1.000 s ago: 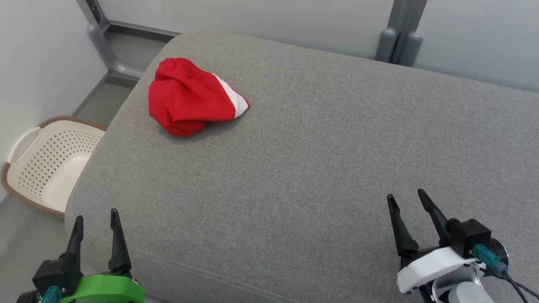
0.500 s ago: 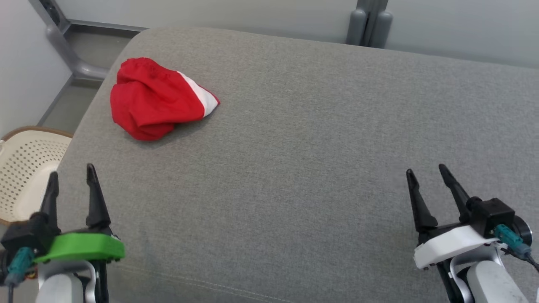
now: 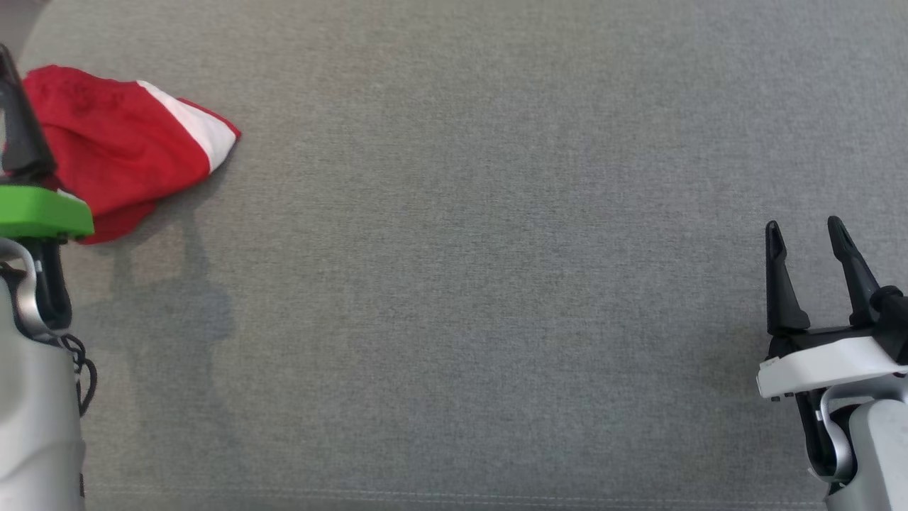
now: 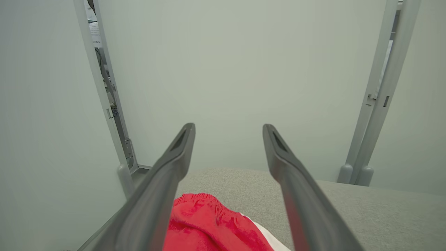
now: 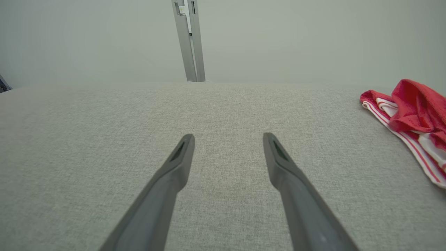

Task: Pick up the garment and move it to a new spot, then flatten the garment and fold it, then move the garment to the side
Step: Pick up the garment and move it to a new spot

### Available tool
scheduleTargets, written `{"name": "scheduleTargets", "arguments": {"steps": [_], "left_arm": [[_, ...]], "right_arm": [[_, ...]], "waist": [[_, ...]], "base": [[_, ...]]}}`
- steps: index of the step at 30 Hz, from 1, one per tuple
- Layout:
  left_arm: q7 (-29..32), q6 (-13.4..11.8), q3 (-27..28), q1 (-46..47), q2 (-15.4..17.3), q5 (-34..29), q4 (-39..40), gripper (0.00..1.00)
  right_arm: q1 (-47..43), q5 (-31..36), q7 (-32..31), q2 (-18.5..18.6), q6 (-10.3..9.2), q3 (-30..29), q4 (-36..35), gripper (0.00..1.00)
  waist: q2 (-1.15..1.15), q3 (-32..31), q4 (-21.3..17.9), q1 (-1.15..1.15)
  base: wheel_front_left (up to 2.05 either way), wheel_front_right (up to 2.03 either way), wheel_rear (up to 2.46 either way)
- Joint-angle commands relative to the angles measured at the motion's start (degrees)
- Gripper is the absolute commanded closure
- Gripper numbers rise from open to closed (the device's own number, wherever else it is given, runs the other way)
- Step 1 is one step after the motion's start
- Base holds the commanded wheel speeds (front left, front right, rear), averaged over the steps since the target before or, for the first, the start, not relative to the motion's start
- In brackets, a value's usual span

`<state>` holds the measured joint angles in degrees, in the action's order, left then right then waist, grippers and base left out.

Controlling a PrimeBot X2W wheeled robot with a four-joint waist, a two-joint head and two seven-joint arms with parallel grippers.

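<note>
The garment (image 3: 120, 149) is a crumpled red piece with a white band, lying on the grey cushion (image 3: 461, 270) at the upper left of the head view. My left gripper (image 3: 6, 85) stands at its left edge, one dark finger over the cloth. In the left wrist view the left gripper (image 4: 228, 127) is open and empty, with the garment (image 4: 209, 226) low between its fingers. My right gripper (image 3: 804, 226) hovers open and empty at the cushion's right side. In the right wrist view the right gripper (image 5: 228, 136) is over bare fabric, and another red and white cloth lies at the right edge.
Pale wall panels with grey posts (image 4: 376, 104) stand behind the cushion's far edge. The cushion's front seam (image 3: 425, 495) runs along the bottom of the head view. The left edge of the cushion (image 4: 115, 216) drops off beside the garment.
The head camera has tilted down and shifted, so the whole picture moved. My left gripper has advanced up to the garment. The right gripper has moved forward a little. Both stayed open.
</note>
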<state>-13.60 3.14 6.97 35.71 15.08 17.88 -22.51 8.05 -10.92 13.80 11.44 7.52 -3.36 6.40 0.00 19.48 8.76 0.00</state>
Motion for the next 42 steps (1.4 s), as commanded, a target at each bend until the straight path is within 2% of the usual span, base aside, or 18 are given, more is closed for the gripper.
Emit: {"name": "scheduleTargets", "arguments": {"steps": [1,9,13,20,24,25,26,27,28,42], "left_arm": [[0.4,0.5,0.2,2.5,1.0,0.4,-1.4,0.0],[4.6,1.3,0.7,10.3,4.7,2.1,-13.4,0.0],[7.6,0.8,0.5,11.8,6.0,2.0,-18.9,0.0],[13.1,1.9,0.3,14.2,7.1,4.2,-29.5,0.0],[17.2,1.6,-0.3,14.3,6.2,5.0,-34.9,0.0],[17.8,1.7,-0.5,14.4,6.2,5.0,-35.8,0.06],[17.8,1.8,-0.6,14.7,6.3,5.1,-36.3,0.62],[17.2,1.8,-0.7,14.9,6.4,4.9,-36.6,0.93],[16.6,1.8,-0.9,15.2,6.4,4.6,-36.9,1.0],[3.6,3.2,-3.5,17.8,7.9,2.8,-33.4,1.0]], "right_arm": [[1.2,0.1,0.5,-0.2,-0.06,-0.4,-0.6,0.0],[2.1,0.2,1.0,-0.2,-0.06,-1.3,-1.3,0.0],[2.2,0.1,1.2,0.1,-0.06,-1.6,-1.4,0.0],[2.3,0.5,1.3,0.3,-0.06,-1.7,-1.4,0.0],[2.5,0.4,1.3,0.5,-0.06,-1.3,-1.2,0.0],[2.6,0.4,1.3,0.5,-0.06,-1.3,-1.2,0.0],[2.6,0.4,1.3,0.6,-0.06,-1.2,-1.1,0.0],[2.6,0.4,1.3,0.5,-0.06,-1.2,-1.0,0.0],[2.5,0.5,1.3,0.5,-0.06,-1.1,-0.9,0.0],[1.8,-0.2,1.3,-1.8,-0.06,0.9,2.6,0.0]], "waist": [[0.0,8.1,-7.7,0.0],[0.0,11.4,-10.2,0.0],[0.0,12.1,-10.5,0.0],[0.0,12.3,-10.3,0.0],[0.0,11.9,-10.3,0.0],[0.0,11.9,-10.3,0.0],[0.0,11.8,-10.3,0.0],[0.0,11.6,-10.3,0.0],[0.0,11.4,-10.3,0.0],[0.0,3.1,-10.9,0.0]], "base": [[0.0,0.0,0.0],[0.0,0.0,0.0],[0.0,0.0,0.0],[0.0,0.0,0.0],[0.0,0.0,0.0],[0.0,0.0,0.0],[0.0,0.0,0.0],[0.0,0.0,0.0],[0.0,0.0,0.0],[0.0,0.0,0.0]]}}
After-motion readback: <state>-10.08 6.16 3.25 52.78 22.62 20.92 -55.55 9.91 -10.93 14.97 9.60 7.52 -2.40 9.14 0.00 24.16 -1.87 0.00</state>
